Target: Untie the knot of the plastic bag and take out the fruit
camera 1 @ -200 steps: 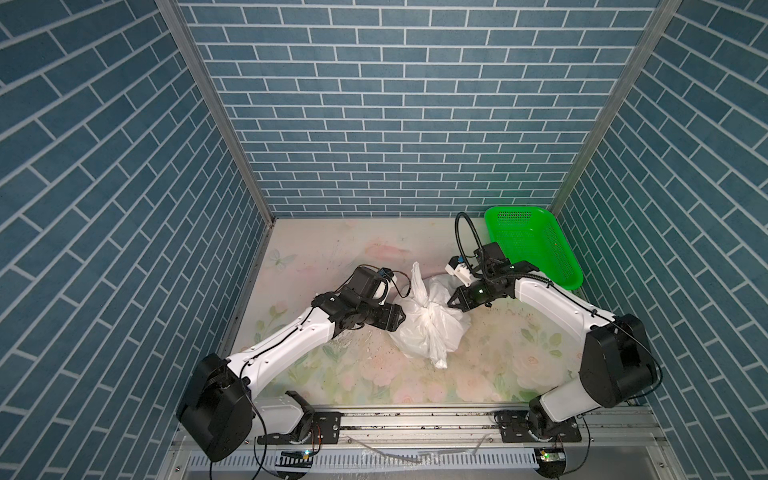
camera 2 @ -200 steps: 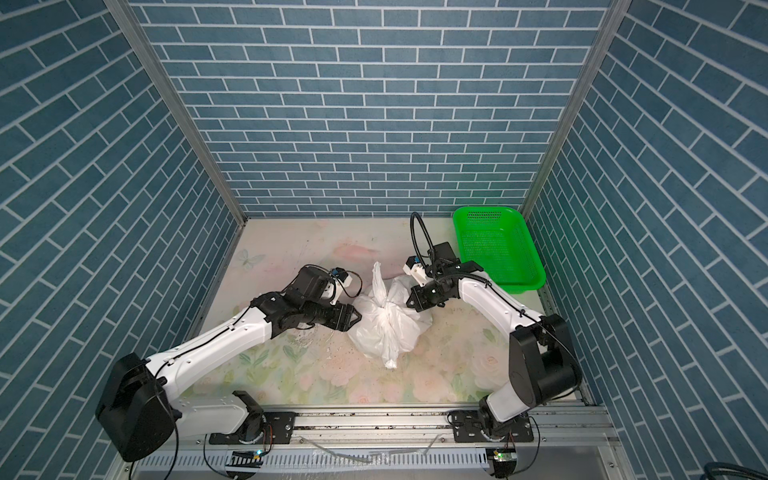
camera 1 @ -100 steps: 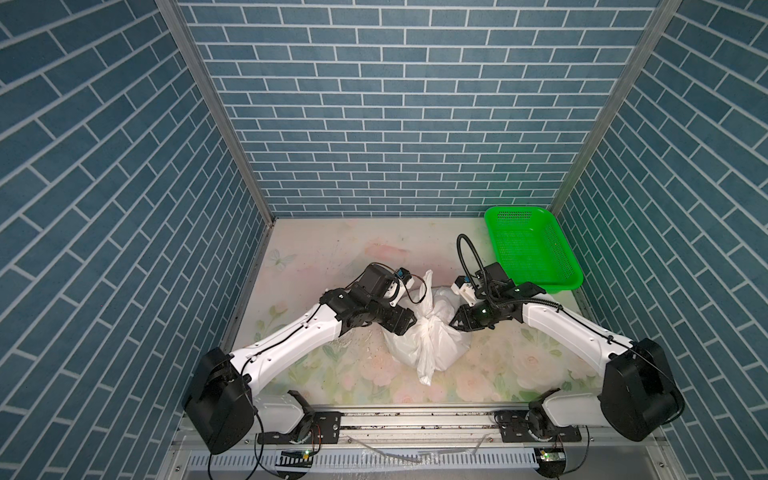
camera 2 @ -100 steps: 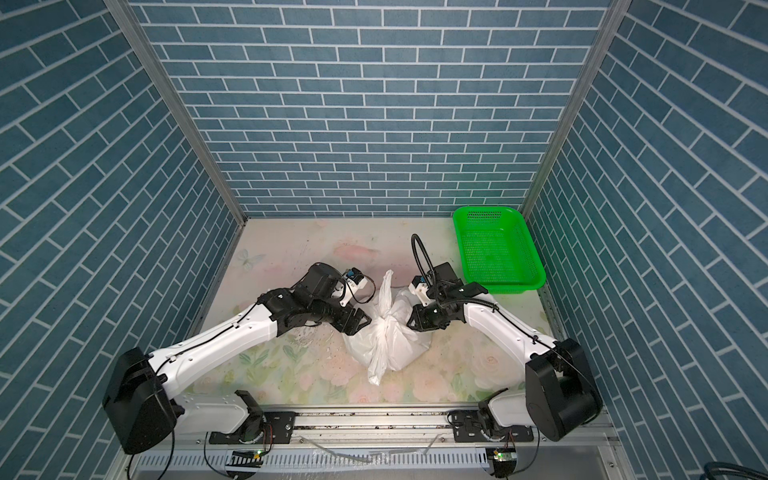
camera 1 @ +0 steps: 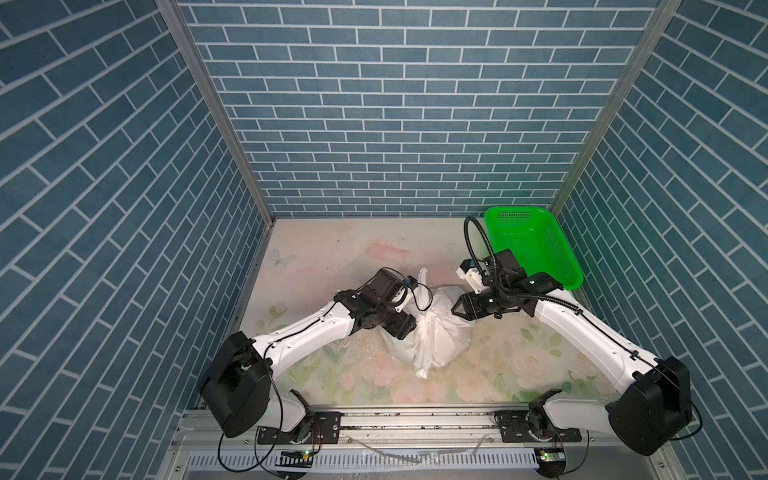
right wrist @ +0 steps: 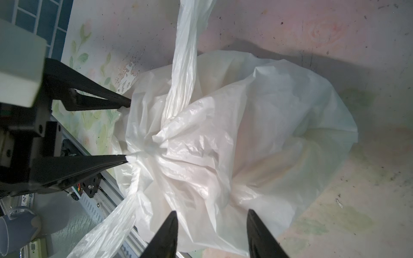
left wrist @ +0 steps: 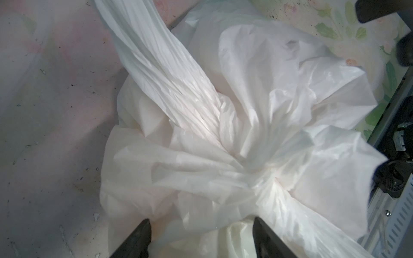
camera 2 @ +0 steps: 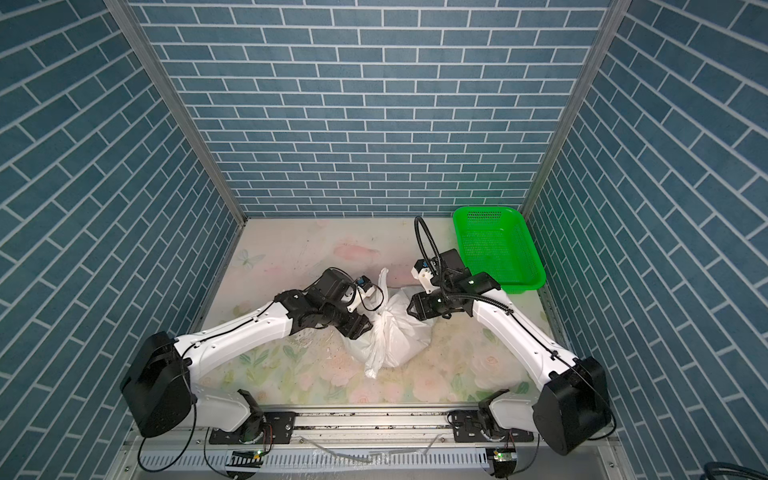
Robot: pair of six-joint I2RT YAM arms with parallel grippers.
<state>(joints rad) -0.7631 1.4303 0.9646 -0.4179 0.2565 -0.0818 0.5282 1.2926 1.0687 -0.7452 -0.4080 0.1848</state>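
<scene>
1. Blue brick-patterned walls close in a flower-printed table, scuffed and speckled. The plastic bag sits near the middle of it between the two arms, and a green perforated basket stands at the far right corner
2. The bag is thin, crinkly, translucent white film, bulging into a rounded lump. The fruit is hidden inside, and only faint warm and greenish tints show through
3. The knot is a tight, puckered gather on top of the bag. A far handle strip, twisted ropey, runs away from it, and a near handle strip trails toward the front rail
4. The left gripper has its jaws spread. Its fingertips touch the film just beside the knot and pinch nothing that shows
5. The right gripper is also spread, low over the bag's shoulder, with nothing between its jaws
6. The bag should be light, soft and slippery, so the loose body film would likely stretch or tear
7. The firmer hold is on a twisted strip close to the knot, with one gripper anchoring so the bag does not drag along
</scene>
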